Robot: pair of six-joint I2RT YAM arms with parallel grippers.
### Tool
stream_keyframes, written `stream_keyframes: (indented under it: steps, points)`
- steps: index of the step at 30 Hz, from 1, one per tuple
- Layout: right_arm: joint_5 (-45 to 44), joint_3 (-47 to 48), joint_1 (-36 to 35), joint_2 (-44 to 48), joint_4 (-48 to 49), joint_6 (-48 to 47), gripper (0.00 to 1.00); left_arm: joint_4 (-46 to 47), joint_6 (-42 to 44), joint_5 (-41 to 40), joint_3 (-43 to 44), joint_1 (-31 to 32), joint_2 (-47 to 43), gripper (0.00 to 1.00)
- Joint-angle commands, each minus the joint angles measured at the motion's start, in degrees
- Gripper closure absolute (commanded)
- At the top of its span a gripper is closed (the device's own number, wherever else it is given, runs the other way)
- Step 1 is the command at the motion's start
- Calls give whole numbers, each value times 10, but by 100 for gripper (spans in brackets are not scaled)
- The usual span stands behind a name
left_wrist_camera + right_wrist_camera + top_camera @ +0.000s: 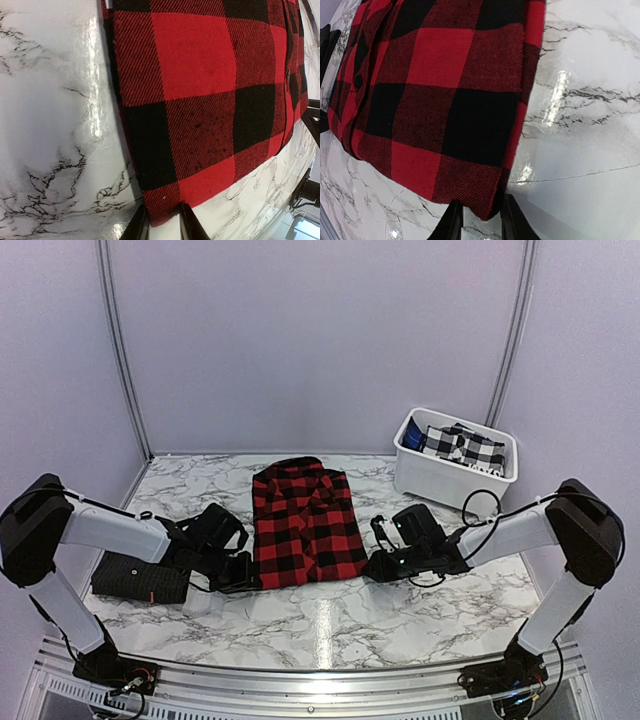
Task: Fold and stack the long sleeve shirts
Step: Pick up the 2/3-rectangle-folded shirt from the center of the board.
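**Both grippers are closing on the near corners of the folded flannel shirt**

The red-and-black flannel shirt (305, 525) lies folded into a tidy rectangle in the middle of the marble table (330, 625), collar towards the far side. The left gripper (243, 575) sits low at the shirt's near left corner. In the left wrist view its two fingers (140, 226) are drawn in on either side of that corner, with the cloth filling the narrow gap between them. The right gripper (375, 565) is at the near right corner, and the right wrist view shows the same there: the fingers (453, 222) are still a little open around the tip of the corner.

The black shirt (135, 580) lies folded flat at the near left of the table, beside the left arm and apart from the flannel one. A white bin (440, 485) stands at the far right, holding a black-and-white checked cloth (465, 445).
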State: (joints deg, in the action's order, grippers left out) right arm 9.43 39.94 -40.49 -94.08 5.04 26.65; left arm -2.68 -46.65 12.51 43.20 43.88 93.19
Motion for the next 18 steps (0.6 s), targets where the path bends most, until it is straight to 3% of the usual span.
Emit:
stream_keyframes:
  steps: [1, 8, 18]
  points:
    - [-6, 27, -10, -11, -2, -10, 79, 5, 5, -11, 12, 5, 12, 80]
    - [-21, 43, -21, -19, -20, -15, 100, 3, -5, -21, 8, 6, 1, 98]
    - [-36, 1, -66, 70, -45, 11, 100, -30, -12, -45, -40, 15, -104, 100]
